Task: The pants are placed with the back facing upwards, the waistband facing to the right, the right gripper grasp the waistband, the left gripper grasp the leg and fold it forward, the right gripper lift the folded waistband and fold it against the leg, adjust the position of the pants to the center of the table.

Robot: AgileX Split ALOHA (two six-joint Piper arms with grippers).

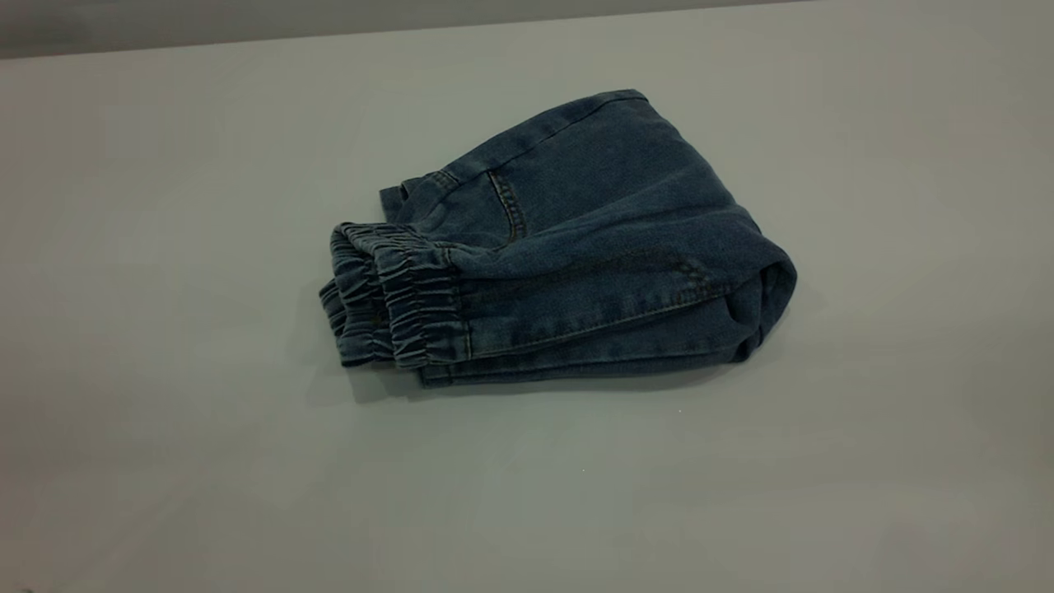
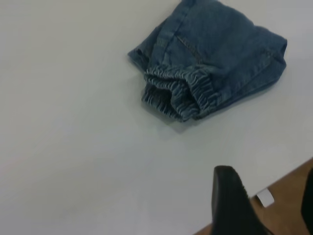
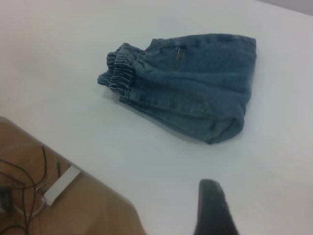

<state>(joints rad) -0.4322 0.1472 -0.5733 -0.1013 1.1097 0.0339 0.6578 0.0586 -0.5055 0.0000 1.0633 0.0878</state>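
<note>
The pants [image 1: 593,239] lie folded into a compact blue denim bundle near the middle of the table [image 1: 165,329]. Their gathered waistband [image 1: 395,292] forms the bundle's left end in the exterior view, doubled over on itself. One stitched back pocket seam shows on top; the printed leg is hidden inside the fold. Neither arm appears in the exterior view. The left gripper [image 2: 269,205] hovers over the table's edge, well away from the pants [image 2: 220,44], open and holding nothing. The right gripper [image 3: 266,205] is also far from the pants [image 3: 195,83]; one finger [image 3: 212,208] shows, with bare table beside it.
Past the table's edge lies a brown surface with a white tag [image 2: 265,197] in the left wrist view. In the right wrist view that surface carries black cables [image 3: 19,181] and a white block [image 3: 61,185]. White tabletop surrounds the pants on all sides.
</note>
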